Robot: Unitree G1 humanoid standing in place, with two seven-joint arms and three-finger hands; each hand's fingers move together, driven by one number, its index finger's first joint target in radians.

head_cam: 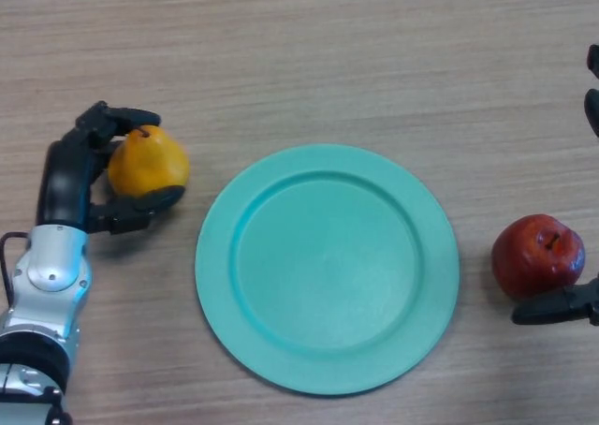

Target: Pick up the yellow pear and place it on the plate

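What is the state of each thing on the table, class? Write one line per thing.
yellow pear: gripped by the left robot hand, left of the plate.
plate: flat on the table, nothing on it.
red apple: on the table, right of the plate.
right robot hand: at the right edge beside the apple, mostly out of view.

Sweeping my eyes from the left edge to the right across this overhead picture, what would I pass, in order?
Left hand curled round the yellow pear → green plate → red apple → right hand at the right edge.
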